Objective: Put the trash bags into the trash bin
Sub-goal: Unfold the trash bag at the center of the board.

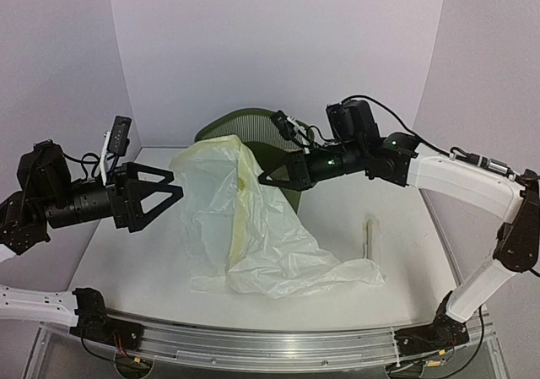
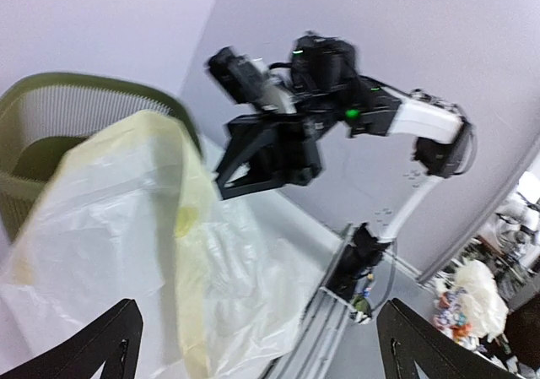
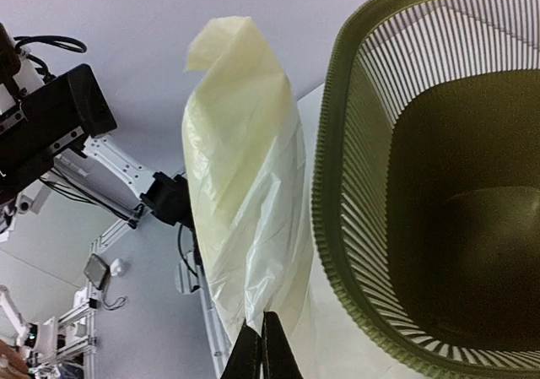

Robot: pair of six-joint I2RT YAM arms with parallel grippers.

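**Top external view: bag raised in front of the bin, still outside it**

The white table (image 1: pixel 405 227) carries everything. Largest on it is the trash bag (image 1: pixel 253 227), a pale yellowish, crinkled film. Its lower part is spread on the tabletop toward the near edge, and its upper part is drawn up into a peak against the front of the trash bin (image 1: pixel 253 122). The olive-green bin stands upright at the far side of the table, partly hidden behind the bag. The right wrist view shows the film hanging just outside the slatted wall, none of it over the rim.

The right gripper (image 1: pixel 264 179) reaches in from the right at the bag's upper right edge. In its wrist view the fingers are pressed together with the film pinched between them. The left gripper (image 1: pixel 177 185) hovers at the bag's left edge with its fingers spread wide and gripping nothing.

A small pale stick-like object (image 1: pixel 369 237) lies on the table to the right of the bag, apart from it.
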